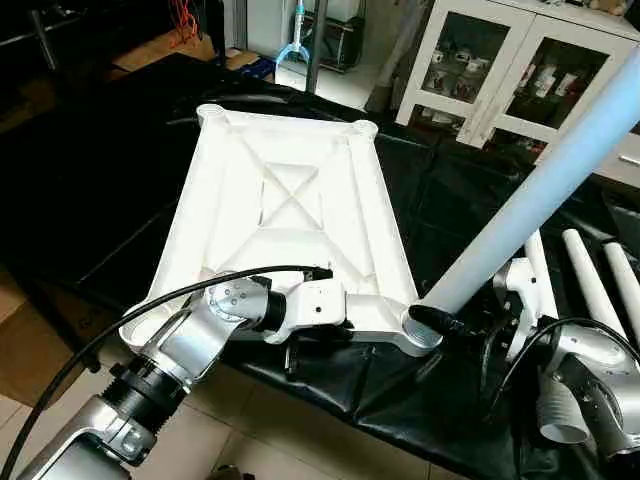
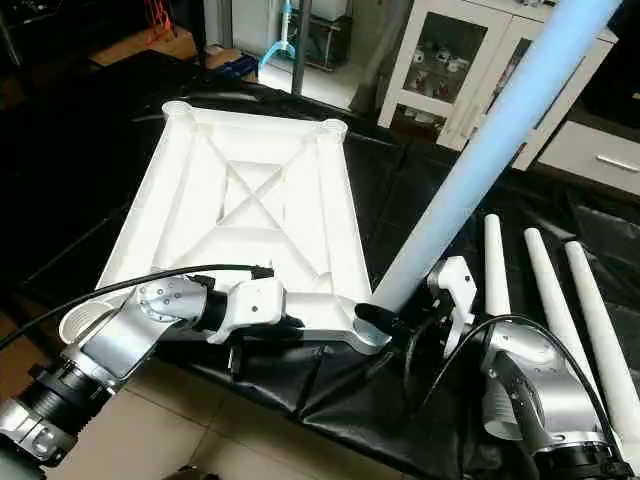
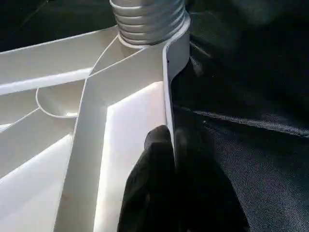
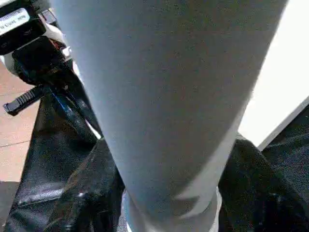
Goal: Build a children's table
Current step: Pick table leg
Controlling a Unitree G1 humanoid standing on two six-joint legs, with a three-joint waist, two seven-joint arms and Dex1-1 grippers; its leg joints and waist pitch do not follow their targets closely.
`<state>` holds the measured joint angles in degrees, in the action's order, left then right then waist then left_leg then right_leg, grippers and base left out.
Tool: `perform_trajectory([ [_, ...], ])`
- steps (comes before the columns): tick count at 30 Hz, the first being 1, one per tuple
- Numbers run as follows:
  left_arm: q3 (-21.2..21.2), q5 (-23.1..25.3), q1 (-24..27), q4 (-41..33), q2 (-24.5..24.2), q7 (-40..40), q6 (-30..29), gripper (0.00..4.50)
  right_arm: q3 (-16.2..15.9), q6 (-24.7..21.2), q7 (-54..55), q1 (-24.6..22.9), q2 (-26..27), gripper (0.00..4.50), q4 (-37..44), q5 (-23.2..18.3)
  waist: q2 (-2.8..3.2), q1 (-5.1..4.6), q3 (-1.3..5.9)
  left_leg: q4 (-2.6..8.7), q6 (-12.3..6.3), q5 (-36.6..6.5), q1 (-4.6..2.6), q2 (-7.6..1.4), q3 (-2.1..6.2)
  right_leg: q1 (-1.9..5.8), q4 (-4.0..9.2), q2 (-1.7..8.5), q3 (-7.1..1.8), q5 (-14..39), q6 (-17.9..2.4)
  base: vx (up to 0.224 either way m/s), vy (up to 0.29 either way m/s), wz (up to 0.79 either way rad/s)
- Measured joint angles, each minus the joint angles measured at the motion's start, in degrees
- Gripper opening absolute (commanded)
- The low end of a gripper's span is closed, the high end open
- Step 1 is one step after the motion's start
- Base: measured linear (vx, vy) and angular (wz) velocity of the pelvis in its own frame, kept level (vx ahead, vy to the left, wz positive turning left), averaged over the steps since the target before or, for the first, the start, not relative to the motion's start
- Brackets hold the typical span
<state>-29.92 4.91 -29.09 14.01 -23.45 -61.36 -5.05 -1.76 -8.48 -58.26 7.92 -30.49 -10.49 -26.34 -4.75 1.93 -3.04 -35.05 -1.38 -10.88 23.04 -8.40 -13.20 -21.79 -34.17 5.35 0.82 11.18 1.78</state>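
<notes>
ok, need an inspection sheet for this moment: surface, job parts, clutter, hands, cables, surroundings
Surface: black cover, wrinkled, draped over the near edge.
Job's things: tabletop upside down, ribs up. One leg tilted, threaded end at the near right corner socket. Three spare legs lying to the right.
Clutter: nothing seen.
Hands: left hand pinches the tabletop's near rim. Right hand shut on the leg's lower end.
Cables: black cable along the left forearm; another loops over the right wrist.
Surroundings: white glass-door cabinet behind; tiled floor.
</notes>
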Motion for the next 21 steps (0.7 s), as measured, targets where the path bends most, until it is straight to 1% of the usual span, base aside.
perform_trajectory([
  [1, 0.01, 0.00, 0.00, 0.00, -0.01, -0.05, -0.05, 0.00, 0.00, 0.00, 0.04, -0.01, 0.03, 2.34, 0.02, 0.01, 0.00, -0.02, 0.00, 0.00, 0.00, 0.00, 0.00, 0.00, 0.00, 0.00, 0.00, 0.00, 0.00, 0.00, 0.00, 0.000, 0.000, 0.00],
  [3, 0.12, 0.00, 0.00, 0.00, -0.01, -0.16, -0.28, 0.00, 0.05, 0.02, 0.74, -0.01, 0.59, 2.17, -0.01, 0.13, -0.01, -0.09, 0.00, 0.00, 0.00, 0.00, 0.00, 0.00, 0.00, 0.00, -0.02, 0.00, 0.00, 0.00, -0.01, 0.000, 0.000, 0.00],
  [5, 0.45, 0.03, 0.00, 0.00, 0.04, -0.03, -1.24, 0.00, 0.16, 0.42, 2.63, 0.08, 2.13, 2.09, -0.38, 0.57, -0.05, -0.17, 0.04, 0.00, 0.01, 0.01, -0.06, -0.01, 0.00, -0.01, -0.08, 0.00, 0.00, -0.01, -0.01, 0.000, 0.000, 0.00],
  [9, 1.44, 0.70, -0.66, 0.49, 1.56, 2.26, -5.50, 0.00, 0.29, 1.20, 8.10, 1.42, 5.06, 1.95, -2.28, 2.39, -0.09, -0.63, 0.08, -0.01, 0.02, 0.01, -0.28, -0.01, 0.02, -0.16, 0.03, 0.00, 0.01, -0.07, -0.11, 0.000, 0.000, 0.00],
  [10, 1.64, 0.82, -0.74, 0.63, 2.50, 3.44, -7.14, 0.00, 0.29, 1.13, 10.41, 1.62, 6.03, 1.95, -2.55, 3.06, -0.09, -0.95, 0.08, 0.00, 0.02, 0.01, -0.36, -0.01, 0.03, -0.15, 0.07, 0.00, 0.01, 0.01, 0.01, 0.000, 0.000, 0.00],
  [11, 2.10, 1.24, -1.06, 1.15, 3.23, 4.90, -9.05, 0.00, 0.36, 1.09, 14.01, 2.65, 7.76, 1.93, -3.14, 4.28, -0.15, -1.64, 0.11, -0.02, 0.02, 0.01, -0.44, 0.01, 0.07, -0.14, 0.09, 0.00, 0.01, 0.07, 0.11, 0.000, 0.000, 0.00],
  [14, 2.46, 1.93, -1.88, 2.33, 5.92, 8.71, -12.93, 0.00, 0.30, 0.66, 20.81, 4.12, 9.95, 1.91, -3.87, 6.94, -0.14, -2.16, 0.11, -0.03, 0.03, 0.01, -0.45, 0.05, 0.26, -0.20, 0.35, 0.02, 0.08, 0.11, 0.18, 0.000, 0.000, 0.00],
  [16, 3.08, 2.48, -2.87, 3.84, 9.02, 12.87, -16.87, 0.00, 0.23, 0.34, 27.07, 6.01, 11.84, 1.90, -5.11, 9.64, -0.12, -2.64, 0.09, -0.03, 0.03, 0.01, -0.44, 0.09, 0.33, -0.22, 0.61, 0.02, 0.09, 0.11, 0.18, 0.000, 0.000, 0.00],
  [18, 4.71, 2.23, -3.61, 5.52, 12.39, 17.30, -21.06, 0.00, 0.00, -0.08, 35.04, 7.85, 14.34, 1.89, -6.44, 12.91, -0.04, -3.29, 0.04, -0.02, 0.03, 0.00, -0.44, 0.10, 0.37, -0.24, 0.88, 0.01, 0.11, 0.12, 0.19, 0.000, 0.000, 0.00],
  [19, 5.68, 2.17, -4.53, 6.99, 14.70, 19.85, -23.34, 0.00, 0.02, -0.33, 40.74, 9.36, 16.69, 1.89, -7.86, 14.38, -0.01, -3.62, 0.00, -0.03, 0.03, 0.00, -0.40, 0.10, 0.47, -0.31, 1.07, 0.01, 0.19, 0.12, 0.19, 0.000, 0.000, 0.00],
  [20, 6.66, 2.09, -5.47, 8.30, 16.82, 22.56, -25.39, 0.00, 0.01, -1.11, 47.13, 11.59, 19.22, 1.89, -9.74, 15.86, 0.05, -4.12, -0.03, -0.03, 0.03, 0.00, -0.19, 0.21, 0.67, -0.57, 1.21, 0.07, 0.30, 0.12, 0.19, -0.035, 0.041, -0.22],
  [21, 7.04, 1.99, -5.85, 8.67, 17.70, 24.02, -26.25, 0.00, 0.01, -1.50, 50.56, 12.68, 20.39, 1.89, -10.67, 16.26, 0.05, -4.63, -0.03, -0.03, 0.03, 0.01, 0.09, 0.43, 0.95, -0.68, 1.25, 0.13, 0.34, 0.12, 0.18, -0.035, 0.041, -0.22],
])
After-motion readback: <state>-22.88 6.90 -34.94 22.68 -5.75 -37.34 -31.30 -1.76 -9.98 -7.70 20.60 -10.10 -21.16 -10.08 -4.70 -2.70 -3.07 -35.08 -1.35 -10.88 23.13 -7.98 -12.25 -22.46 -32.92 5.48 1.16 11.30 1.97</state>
